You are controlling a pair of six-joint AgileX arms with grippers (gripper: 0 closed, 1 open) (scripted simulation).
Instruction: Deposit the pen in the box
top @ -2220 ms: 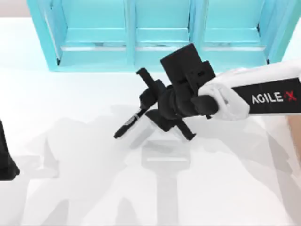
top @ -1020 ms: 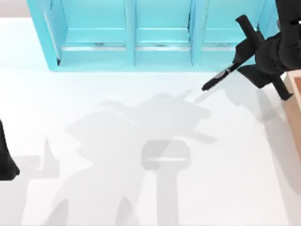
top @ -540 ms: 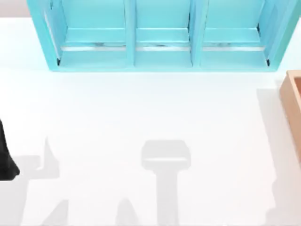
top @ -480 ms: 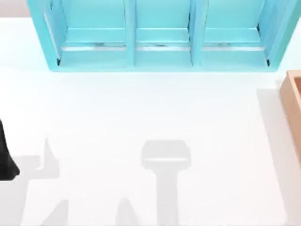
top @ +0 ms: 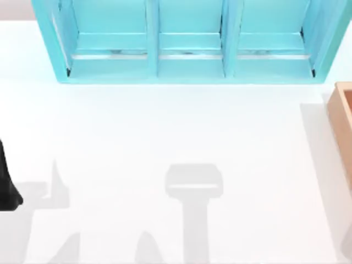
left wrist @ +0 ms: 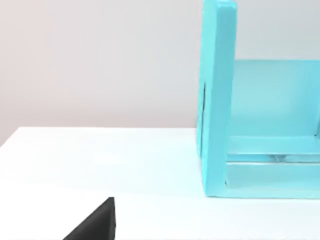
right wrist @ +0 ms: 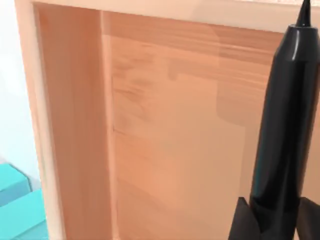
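In the right wrist view the slim black pen (right wrist: 282, 125) points its tapered tip out over the inside of the tan wooden box (right wrist: 175, 150). My right gripper (right wrist: 274, 222) is shut on the pen's lower part, with dark fingers (right wrist: 247, 222) on either side of it. From above, one corner of the box (top: 340, 118) shows at the table's right edge. My left arm (top: 5, 187) is parked at the left edge of the table.
A large turquoise shelf unit (top: 187, 38) with three compartments stands along the back of the white table (top: 165, 126). Its side wall (left wrist: 217, 100) rises close ahead in the left wrist view.
My right arm carried the pen from the table's middle to the right and out of the top view, over the box. Its shadow has left the table. The left arm has not moved.
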